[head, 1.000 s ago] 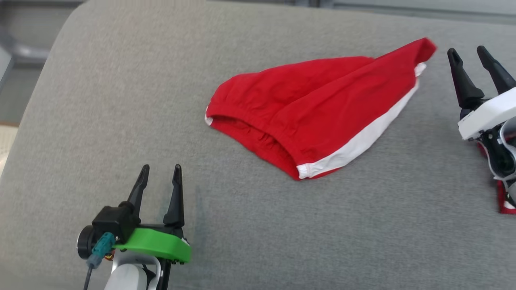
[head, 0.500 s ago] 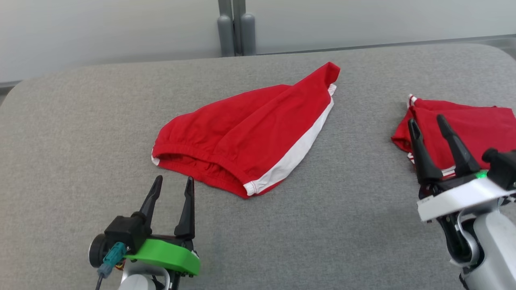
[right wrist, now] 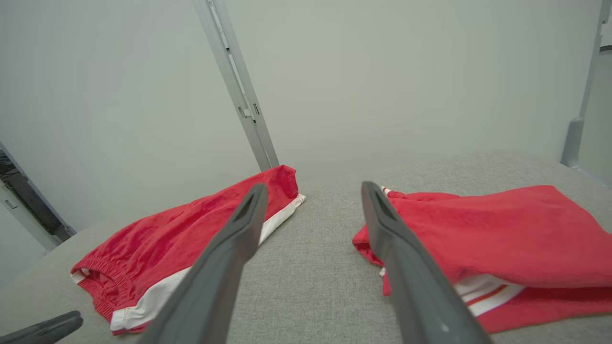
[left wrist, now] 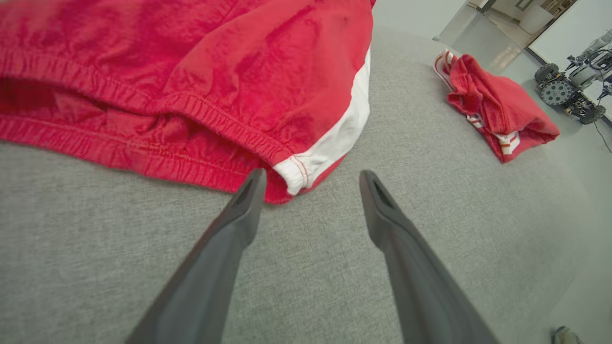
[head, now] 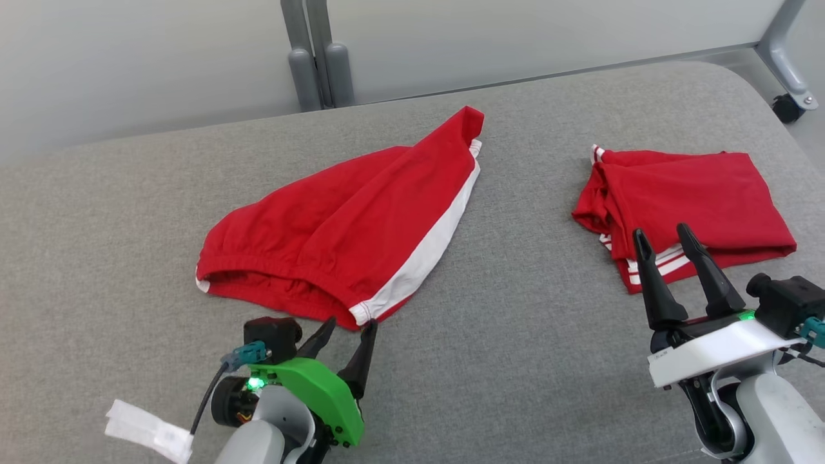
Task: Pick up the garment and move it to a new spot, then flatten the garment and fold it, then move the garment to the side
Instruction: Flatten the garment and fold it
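- The garment (head: pixel 341 225), red shorts with a white side stripe and an elastic waistband, lies loosely spread on the middle of a grey padded surface (head: pixel 515 335). Its waistband faces the robot and one leg points toward the far wall.
- The left gripper (head: pixel 352 322), fingers spread apart and empty, has its tips at the waistband corner where the white stripe ends. Half a second ago it sat further left, clear of the cloth. Whether a fingertip touches the hem cannot be told.
- The head camera has swung since then, so the whole scene sits differently in frame. The shorts keep the same shape.
- The right gripper (head: pixel 660 231), fingers apart and holding nothing, is at the near edge of a folded red garment (head: pixel 683 193), as before. That garment lies well to the right of the shorts.
- A white tag (head: pixel 148 430) hangs by the left arm.
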Available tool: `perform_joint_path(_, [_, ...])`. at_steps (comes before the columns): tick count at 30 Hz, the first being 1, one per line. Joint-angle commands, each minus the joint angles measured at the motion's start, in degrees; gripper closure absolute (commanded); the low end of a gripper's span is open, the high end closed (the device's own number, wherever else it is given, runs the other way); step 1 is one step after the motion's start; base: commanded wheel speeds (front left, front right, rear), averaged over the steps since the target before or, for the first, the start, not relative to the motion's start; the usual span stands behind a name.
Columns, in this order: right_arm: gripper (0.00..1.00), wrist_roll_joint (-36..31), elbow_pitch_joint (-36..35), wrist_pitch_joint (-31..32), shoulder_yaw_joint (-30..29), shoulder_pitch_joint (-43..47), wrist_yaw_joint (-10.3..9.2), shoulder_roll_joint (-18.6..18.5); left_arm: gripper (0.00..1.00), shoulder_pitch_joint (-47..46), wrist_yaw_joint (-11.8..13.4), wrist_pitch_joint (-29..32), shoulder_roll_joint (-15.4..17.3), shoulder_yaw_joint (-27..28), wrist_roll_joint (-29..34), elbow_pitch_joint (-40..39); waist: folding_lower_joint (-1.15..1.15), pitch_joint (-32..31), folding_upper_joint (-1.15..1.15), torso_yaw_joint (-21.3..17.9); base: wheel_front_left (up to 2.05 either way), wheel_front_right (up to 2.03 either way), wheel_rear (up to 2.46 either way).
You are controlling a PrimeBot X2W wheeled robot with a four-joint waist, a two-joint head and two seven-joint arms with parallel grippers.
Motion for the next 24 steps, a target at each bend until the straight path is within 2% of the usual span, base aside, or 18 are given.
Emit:
perform_joint_path(1, [0.0,0.0,0.0,-0.1,0.4,-0.8,-0.03,0.2,0.0,-1.7,-0.2,0.9,0.6,-0.5,-1.0,1.3,0.0,0.8,0.0,-1.1,0.0,0.0,0.0])
perform_joint_path(8, [0.0,0.5,0.7,-0.1,1.3,-1.8,-0.03,0.0,0.0,-6.9,-0.2,3.9,1.6,-3.4,-5.5,8.2,0.0,2.2,0.0,-3.0,0.0,0.0,0.0])
perform_joint_path(9, [0.0,0.6,0.9,-0.1,1.3,-1.9,-0.03,0.0,0.17,-7.7,-0.2,3.8,1.8,-3.8,-5.9,9.0,0.0,2.4,0.0,-3.2,0.0,0.0,0.0])
perform_joint_path(10, [0.0,0.6,1.0,-0.1,1.3,-2.0,-0.03,0.0,0.47,-8.3,-0.2,3.7,1.9,-4.1,-6.4,9.6,0.0,2.5,0.0,-3.2,0.0,0.0,0.0])
perform_joint_path(11, [0.0,0.6,1.1,-0.1,1.3,-2.0,-0.03,0.1,0.69,-8.9,-0.2,3.6,2.1,-4.5,-6.9,10.3,0.0,2.6,0.0,-3.2,0.0,0.0,0.0])
perform_joint_path(12, [0.0,0.6,1.2,-0.1,1.2,-1.9,-0.03,0.2,1.0,-9.3,-0.2,3.7,2.3,-4.8,-7.3,10.7,0.0,2.7,0.0,-3.2,0.0,0.0,0.0])
perform_joint_path(17, [0.0,0.3,1.8,-0.1,0.2,-0.5,-0.03,0.4,1.0,-10.3,-0.2,5.0,3.7,-8.3,-10.4,9.6,0.0,1.9,0.0,-1.6,0.0,0.0,0.0])
perform_joint_path(20, [0.0,0.3,2.0,-0.1,0.2,-0.2,-0.03,0.4,1.0,-9.0,-0.2,6.1,6.6,-10.4,-12.6,6.5,0.0,0.8,0.0,-0.1,0.0,0.0,0.0])
perform_joint_path(24, [0.0,0.2,2.3,-0.1,0.0,1.1,-0.03,0.0,1.0,-6.0,-0.2,9.2,12.5,-12.8,-15.5,-0.1,0.0,-0.5,0.0,1.9,0.0,0.0,0.0])
